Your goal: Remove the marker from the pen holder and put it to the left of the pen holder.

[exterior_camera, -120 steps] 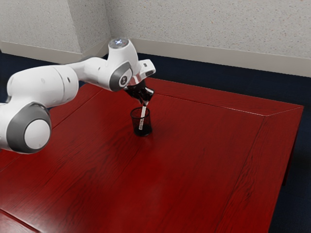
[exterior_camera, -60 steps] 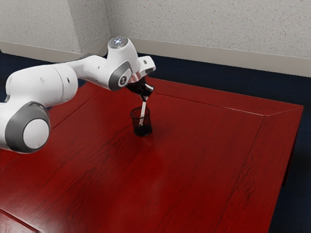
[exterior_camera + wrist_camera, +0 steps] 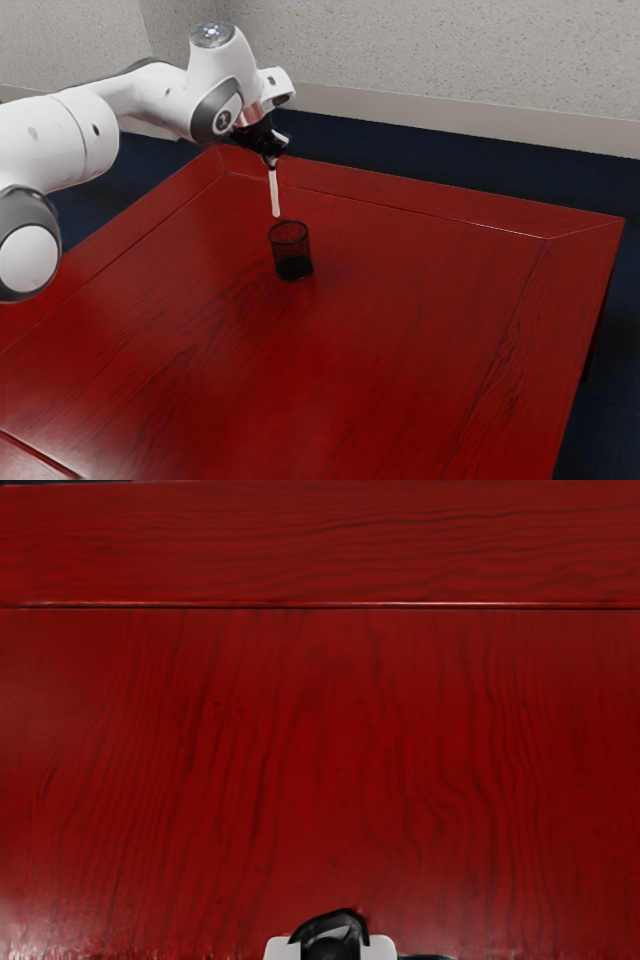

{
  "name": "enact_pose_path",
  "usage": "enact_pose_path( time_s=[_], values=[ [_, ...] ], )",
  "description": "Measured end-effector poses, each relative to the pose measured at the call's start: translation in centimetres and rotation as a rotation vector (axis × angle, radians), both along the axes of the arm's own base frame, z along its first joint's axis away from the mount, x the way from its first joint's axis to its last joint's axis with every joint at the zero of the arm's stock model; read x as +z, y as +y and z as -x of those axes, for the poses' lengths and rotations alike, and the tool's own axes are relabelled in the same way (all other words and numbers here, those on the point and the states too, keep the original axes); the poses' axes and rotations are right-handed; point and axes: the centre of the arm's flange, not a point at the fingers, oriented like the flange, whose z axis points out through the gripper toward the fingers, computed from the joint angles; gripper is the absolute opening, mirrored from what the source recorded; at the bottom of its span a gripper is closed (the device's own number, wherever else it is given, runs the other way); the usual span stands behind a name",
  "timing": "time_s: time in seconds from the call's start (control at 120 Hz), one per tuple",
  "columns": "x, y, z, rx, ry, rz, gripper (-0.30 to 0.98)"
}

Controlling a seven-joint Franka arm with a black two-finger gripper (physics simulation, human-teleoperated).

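Note:
High above the red table, my gripper [image 3: 271,163] is shut on the white marker [image 3: 275,194] near its upper end. The marker hangs almost upright, wholly out of the black mesh pen holder [image 3: 292,256]. Its lower tip is above the holder's rim and a little toward the exterior view's left of it. The pen holder stands upright on the table. In the wrist view, a black rounded shape with white parts beside it is at the lower edge, just under my hand.
The red wooden table [image 3: 400,330] extends around the pen holder, with its far edge behind the marker. Beyond that edge are a dark blue floor [image 3: 400,165] and a speckled wall [image 3: 430,60].
The marker has come up out of the pen holder in my gripper. Hand and marker have risen and shifted toward the exterior view's left; the holder stayed where it was.

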Motion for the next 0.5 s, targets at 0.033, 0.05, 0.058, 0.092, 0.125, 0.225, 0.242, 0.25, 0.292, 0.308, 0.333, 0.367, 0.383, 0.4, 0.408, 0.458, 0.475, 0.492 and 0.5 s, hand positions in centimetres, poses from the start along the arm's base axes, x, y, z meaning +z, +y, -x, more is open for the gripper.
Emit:
enact_pose_path(
  time_s=[0.033,0.05,0.058,0.092,0.125,0.225,0.242,0.25,0.292,0.308,0.333,0.367,0.383,0.4,0.408,0.458,0.475,0.492,0.5],
  values=[
    [0.3,0.6,0.3,0.011,0.006,-0.007,-0.08],
    [0.4,0.9,0.4,0.017,0.010,-0.010,-0.08],
    [0.4,1.0,0.4,0.019,0.012,-0.012,-0.08],
    [0.3,1.5,0.6,0.029,0.024,-0.016,-0.08],
    [0.0,2.1,0.7,0.040,0.036,-0.020,-0.08],
    [-1.3,3.8,0.8,0.071,0.081,-0.024,-0.08],
    [-1.6,4.1,0.9,0.076,0.091,-0.024,-0.09],
    [-1.7,4.4,0.9,0.080,0.096,-0.023,-0.09],
    [-2.6,5.6,1.1,0.101,0.123,-0.022,-0.09],
    [-2.9,6.1,1.1,0.108,0.135,-0.021,-0.09],
    [-3.4,6.7,1.2,0.118,0.153,-0.021,-0.09],
    [-4.1,7.2,1.3,0.129,0.179,-0.020,-0.09],
    [-4.3,7.6,1.4,0.136,0.190,-0.019,-0.09],
    [-4.6,8.1,1.5,0.144,0.202,-0.019,-0.09],
    [-4.6,8.3,1.5,0.147,0.208,-0.018,-0.09],
    [-4.8,9.4,1.8,0.166,0.235,-0.018,-0.09],
    [-4.9,9.8,1.8,0.172,0.244,-0.017,-0.09],
    [-4.9,10.1,1.8,0.179,0.253,-0.017,-0.09],
    [-4.9,10.3,1.8,0.182,0.258,-0.017,-0.09]
  ],
)
